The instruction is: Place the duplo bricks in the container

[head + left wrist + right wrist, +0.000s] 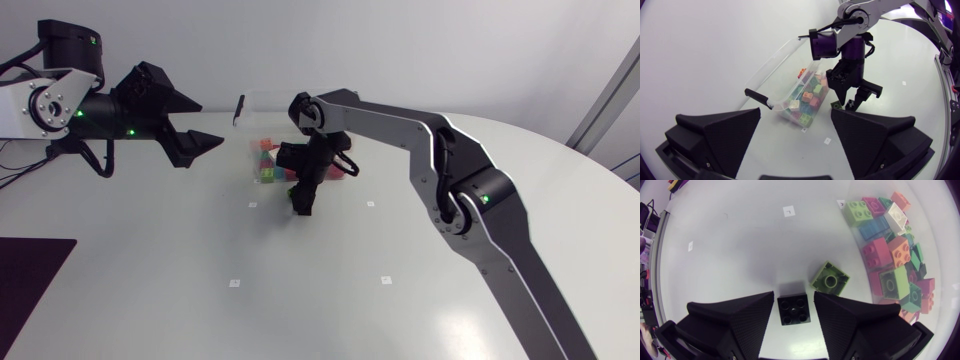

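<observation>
1. Duplo bricks (268, 160) mostly lie in the clear container (270, 110), a jumble of pink, orange, green, blue and white. Two are out on the desk (300, 290).
2. One stray, a black brick (793, 309), sits studs up directly between the fingers of my right gripper (793, 296). It is square, so it has no long axis to line up with.
3. Those fingers stand narrowly apart, straddling the brick. A sliver of desk shows on each side, so I judge they are not clamped yet.
4. The other stray, a lime brick (830, 278), lies just ahead of the fingers at about 1 o'clock. It is turned at an angle and is apart from the black one.
5. Counted from the right fingers, the container is near, at about 2 o'clock. Seen from overhead, this gripper sits at the container's 6 o'clock.
6. My left gripper (205, 122) hangs at the container's 9 o'clock with its fingers wide and nothing in them. It is farther from both strays, so the pick falls to the right arm.
7. Next I would close on the black brick, lift it, and carry it over the near wall.
</observation>
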Controlling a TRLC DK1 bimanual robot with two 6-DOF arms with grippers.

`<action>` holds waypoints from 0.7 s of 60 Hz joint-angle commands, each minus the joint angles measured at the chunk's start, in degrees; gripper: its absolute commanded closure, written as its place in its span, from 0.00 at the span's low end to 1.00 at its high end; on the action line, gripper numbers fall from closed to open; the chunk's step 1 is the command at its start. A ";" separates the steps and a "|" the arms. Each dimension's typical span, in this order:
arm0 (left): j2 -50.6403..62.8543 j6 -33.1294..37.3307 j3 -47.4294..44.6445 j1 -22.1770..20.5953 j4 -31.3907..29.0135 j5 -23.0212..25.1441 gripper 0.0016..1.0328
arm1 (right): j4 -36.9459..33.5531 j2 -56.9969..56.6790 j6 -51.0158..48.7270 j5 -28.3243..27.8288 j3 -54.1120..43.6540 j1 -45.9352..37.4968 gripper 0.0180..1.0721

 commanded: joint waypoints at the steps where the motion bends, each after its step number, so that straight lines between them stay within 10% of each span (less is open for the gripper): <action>1: -1.56 1.31 -1.04 0.60 0.12 0.96 0.05 | -2.47 2.56 0.20 0.74 0.62 0.51 0.45; 12: -1.73 1.66 -1.04 0.95 0.12 1.49 0.05 | -3.88 1.94 0.29 3.21 0.18 0.25 0.28; 42: -2.52 1.66 -1.92 0.86 0.03 1.75 0.05 | -7.39 3.26 0.73 6.46 2.29 2.18 0.33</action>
